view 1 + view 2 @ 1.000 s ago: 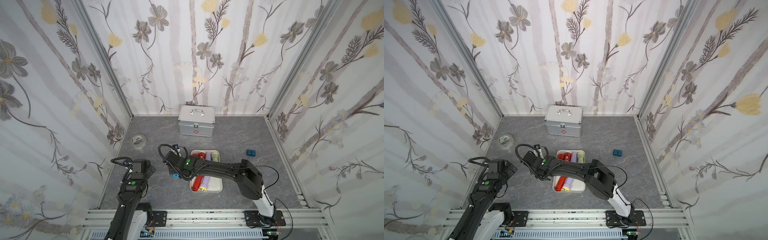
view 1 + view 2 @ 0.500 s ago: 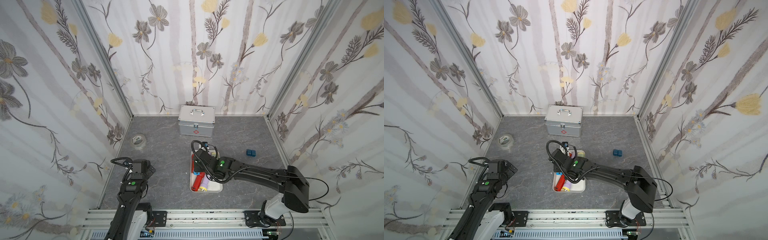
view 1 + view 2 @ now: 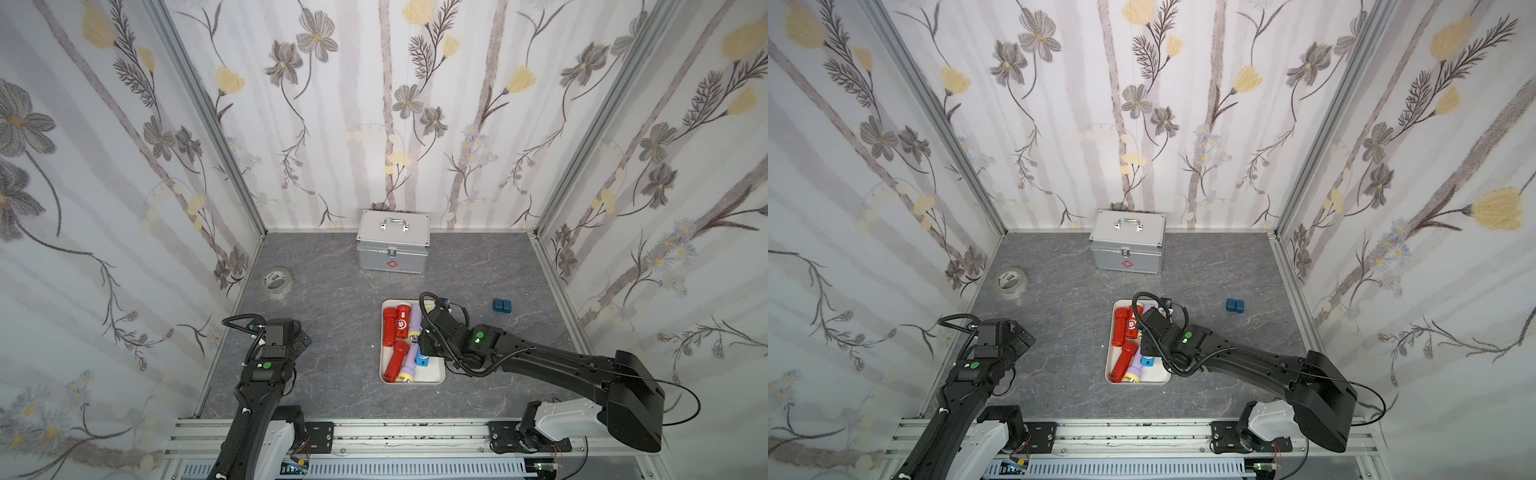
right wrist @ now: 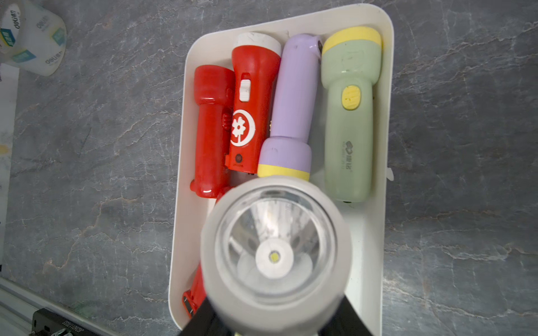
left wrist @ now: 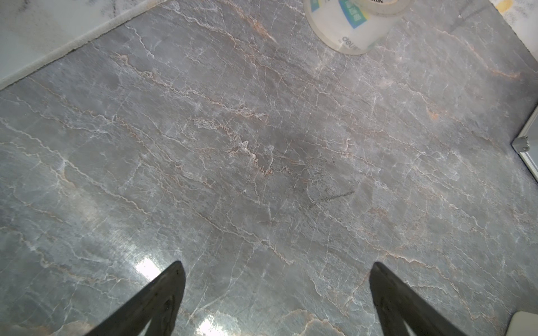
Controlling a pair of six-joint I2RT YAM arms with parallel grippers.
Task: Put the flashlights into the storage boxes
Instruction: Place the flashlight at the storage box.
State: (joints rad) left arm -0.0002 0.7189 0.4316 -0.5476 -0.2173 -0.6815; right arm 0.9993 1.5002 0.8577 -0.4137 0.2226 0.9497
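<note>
- The right fingers [image 4: 346, 324] are closed on the blue flashlight [image 3: 423, 358], holding it over the near half of the white tray [image 3: 436, 376]. I cannot tell whether it touches the tray floor.
- In the right wrist view the held flashlight's pale grey head and clear lens face the camera and hide its body. In both top views the blue body shows just under the right arm's wrist.
- Four flashlights lie side by side, lengthwise, in the far half of the tray:
  - the plain red flashlight [image 4: 211, 131]
  - the red flashlight with a white flower emblem [image 4: 250, 110]
  - the lilac flashlight [image 4: 291, 116] with a yellow ring at its head
  - the pale green flashlight [image 4: 349, 116] with a yellow head, just beside the tray wall on the robot's right
- In the near half the slanted red flashlight [image 3: 395, 361] lies with the second lilac flashlight [image 3: 409, 368] just beside it. The second lilac one has its yellow head toward the robot.
- The left fingers [image 5: 163, 299] are spread wide and hold nothing, above the bare grey counter [image 5: 262, 145] and well apart from the tray.
- A clear tape roll [image 3: 277, 282] lies near the left wall.
- A silver case [image 3: 392, 243] with a red cross stands at the back wall.
- Two dark blue blocks [image 3: 502, 305] sit touching each other to the tray's right.
</note>
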